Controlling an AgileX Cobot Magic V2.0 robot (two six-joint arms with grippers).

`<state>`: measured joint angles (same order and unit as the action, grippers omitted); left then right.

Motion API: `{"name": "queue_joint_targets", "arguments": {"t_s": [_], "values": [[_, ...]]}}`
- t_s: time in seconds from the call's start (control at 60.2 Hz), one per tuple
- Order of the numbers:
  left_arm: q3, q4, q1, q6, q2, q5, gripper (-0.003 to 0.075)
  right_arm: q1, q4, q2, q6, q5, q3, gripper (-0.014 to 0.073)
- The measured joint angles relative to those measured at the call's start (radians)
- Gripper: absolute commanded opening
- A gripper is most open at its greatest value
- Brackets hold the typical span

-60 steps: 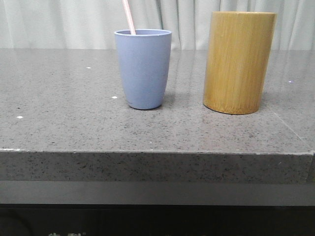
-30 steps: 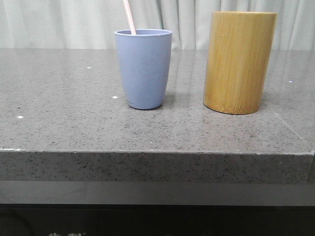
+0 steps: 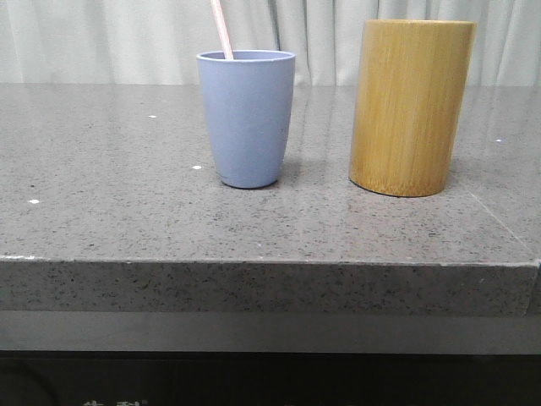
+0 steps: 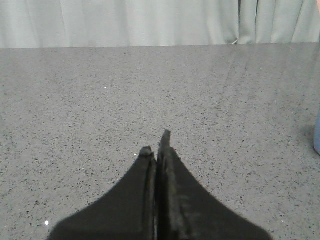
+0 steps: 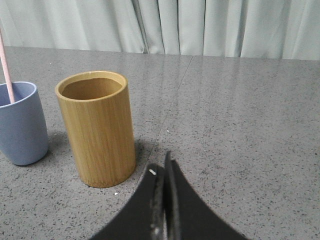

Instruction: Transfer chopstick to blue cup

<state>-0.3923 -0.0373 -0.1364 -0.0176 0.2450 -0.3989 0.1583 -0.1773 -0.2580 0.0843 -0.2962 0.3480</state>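
The blue cup [image 3: 247, 118] stands upright on the grey stone table, left of centre in the front view. A pale pink chopstick [image 3: 221, 30] leans out of it toward the left, against the rim. The cup [image 5: 20, 125] and the chopstick [image 5: 6, 70] also show in the right wrist view. My right gripper [image 5: 162, 165] is shut and empty, low over the table beside the bamboo cylinder. My left gripper [image 4: 156, 145] is shut and empty over bare table; a sliver of the cup [image 4: 317, 137] shows at that view's edge. Neither gripper shows in the front view.
A tall yellow-brown bamboo cylinder [image 3: 412, 106] stands right of the cup; its inside [image 5: 92, 87] looks empty. The table's front edge [image 3: 270, 264] runs across the front view. Pale curtains [image 3: 101, 38] hang behind the table.
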Motion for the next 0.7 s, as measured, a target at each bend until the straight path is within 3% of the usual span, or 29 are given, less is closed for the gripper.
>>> {"name": "queue_joint_targets", "arguments": {"t_s": [0.199,0.498,0.697], "values": [[0.034,-0.013,0.001,0.000,-0.036,0.012,-0.0019,0.000,0.000,0.000,0.000,0.000,0.000,-0.0079],[0.239,0.025,0.073,0.000,-0.250,0.023,-0.0019,0.000,0.000,0.000,0.000,0.000,0.000,-0.0079],[0.382,0.059,0.087,0.000,-0.250,0.139,-0.0019,0.000,0.000,0.000,0.000,0.000,-0.002,-0.0079]]}}
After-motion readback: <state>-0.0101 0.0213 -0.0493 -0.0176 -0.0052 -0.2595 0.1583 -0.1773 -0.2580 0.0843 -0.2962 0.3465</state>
